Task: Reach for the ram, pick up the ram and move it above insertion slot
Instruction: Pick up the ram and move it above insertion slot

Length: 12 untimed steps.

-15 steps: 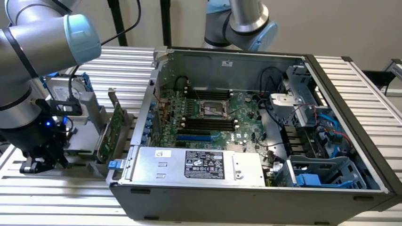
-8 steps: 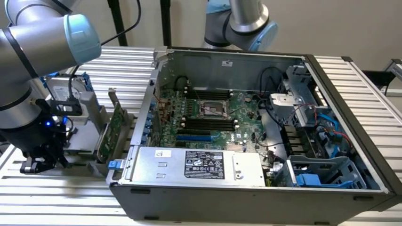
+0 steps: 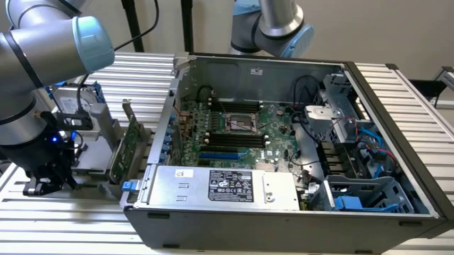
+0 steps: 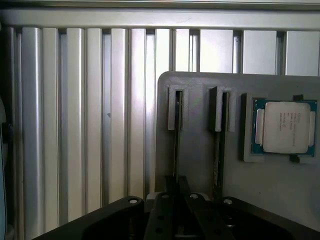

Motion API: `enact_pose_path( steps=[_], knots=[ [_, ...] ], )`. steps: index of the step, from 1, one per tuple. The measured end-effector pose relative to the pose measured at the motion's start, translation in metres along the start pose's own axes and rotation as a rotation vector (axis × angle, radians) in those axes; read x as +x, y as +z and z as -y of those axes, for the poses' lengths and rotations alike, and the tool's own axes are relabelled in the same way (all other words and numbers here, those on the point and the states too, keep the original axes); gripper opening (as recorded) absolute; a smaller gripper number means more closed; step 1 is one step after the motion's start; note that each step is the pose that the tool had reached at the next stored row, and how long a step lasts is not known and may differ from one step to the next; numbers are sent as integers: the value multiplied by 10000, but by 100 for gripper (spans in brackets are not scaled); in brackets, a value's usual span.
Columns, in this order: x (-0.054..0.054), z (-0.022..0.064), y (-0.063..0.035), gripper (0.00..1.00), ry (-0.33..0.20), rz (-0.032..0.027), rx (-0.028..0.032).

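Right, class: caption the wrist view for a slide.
Gripper closed on the ram standing edge-on in a grey holder that also seats a processor chip.

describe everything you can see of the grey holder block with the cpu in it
The grey holder looks like matte printed plastic: a flat slab with a rounded corner, lying on the ribbed metal table. Two slotted uprights rise from it, each with a thin dark board standing on edge. Beside them a square recess holds a processor with a silver lid. The gripper hangs over one board.
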State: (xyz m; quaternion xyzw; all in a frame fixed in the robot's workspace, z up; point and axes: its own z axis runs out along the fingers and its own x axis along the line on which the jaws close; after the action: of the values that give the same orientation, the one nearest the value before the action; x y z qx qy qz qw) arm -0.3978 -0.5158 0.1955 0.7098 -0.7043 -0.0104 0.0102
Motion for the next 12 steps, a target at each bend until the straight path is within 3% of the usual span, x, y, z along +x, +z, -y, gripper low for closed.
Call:
enact_pose_path(
  steps=[3,12],
  knots=[
    [1,0,-1,14,-161,-43,-4],
    [1,11,-28,14,-179,-47,-5]
  ],
)
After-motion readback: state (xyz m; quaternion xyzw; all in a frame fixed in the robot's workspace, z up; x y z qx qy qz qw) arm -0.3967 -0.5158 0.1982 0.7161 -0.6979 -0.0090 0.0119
